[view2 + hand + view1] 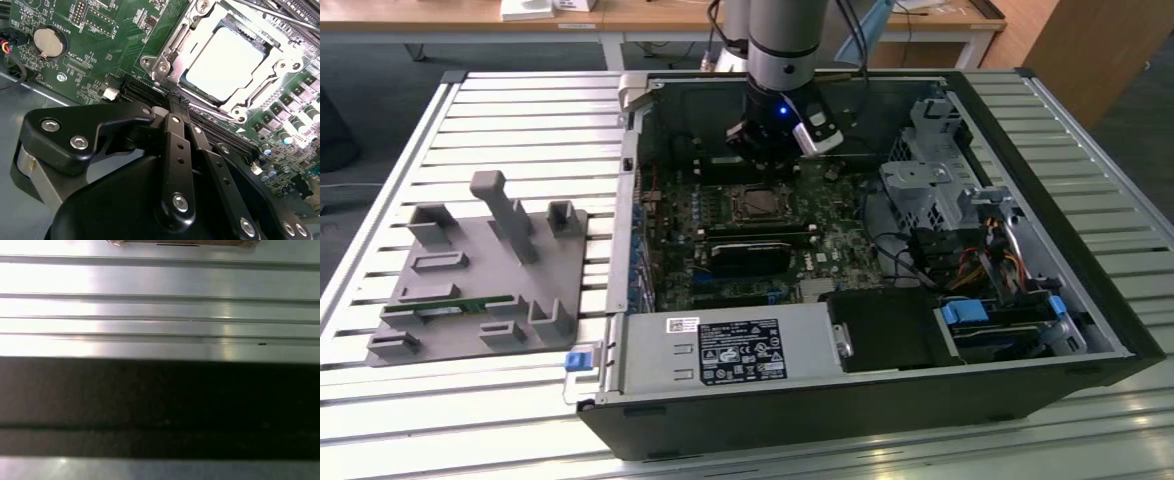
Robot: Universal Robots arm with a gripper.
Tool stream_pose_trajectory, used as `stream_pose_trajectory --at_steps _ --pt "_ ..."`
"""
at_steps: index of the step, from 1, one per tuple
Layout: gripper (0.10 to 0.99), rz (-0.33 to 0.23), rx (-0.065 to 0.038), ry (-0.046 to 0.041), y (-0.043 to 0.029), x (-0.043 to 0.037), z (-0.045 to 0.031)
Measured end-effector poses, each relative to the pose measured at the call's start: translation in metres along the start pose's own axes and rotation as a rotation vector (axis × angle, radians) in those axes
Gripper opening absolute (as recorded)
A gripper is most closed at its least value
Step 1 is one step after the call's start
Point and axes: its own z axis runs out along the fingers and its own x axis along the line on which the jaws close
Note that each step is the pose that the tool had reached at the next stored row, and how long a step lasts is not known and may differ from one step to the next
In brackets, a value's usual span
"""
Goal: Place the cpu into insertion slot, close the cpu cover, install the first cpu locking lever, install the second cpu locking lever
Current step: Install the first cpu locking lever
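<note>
The cpu [225, 60], a flat square chip with a bright silver top, lies in the insertion slot [758, 203] on the green board inside the open computer case. The cpu cover [172, 47], a silvery metal frame, lies flat around the chip, which shows through its window. A thin metal rod [272, 16] runs past the socket's far edge. My gripper [175, 102] hangs just beside the socket's near corner, over the black slots, its two black fingers [177, 150] pressed together at the tip with nothing between them. In the exterior view the gripper [767, 160] is just behind the socket.
A coin battery [48, 41] sits on the board away from the socket. A long black block [754, 255] lies in front of the socket. The drive cage [927, 190] and cables [974, 270] are on the exterior view's right. A grey fixture plate [474, 280] rests on the slatted table [160, 295].
</note>
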Motion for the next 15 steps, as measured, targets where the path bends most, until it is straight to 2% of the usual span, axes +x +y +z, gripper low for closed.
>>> stream_pose_trajectory --at_steps 11,15 --pt "0.106 0.000 0.029 0.0018 0.0000 0.0001 0.0041" --pt "0.106 0.000 0.028 0.0011 0.0003 0.0000 0.0034"
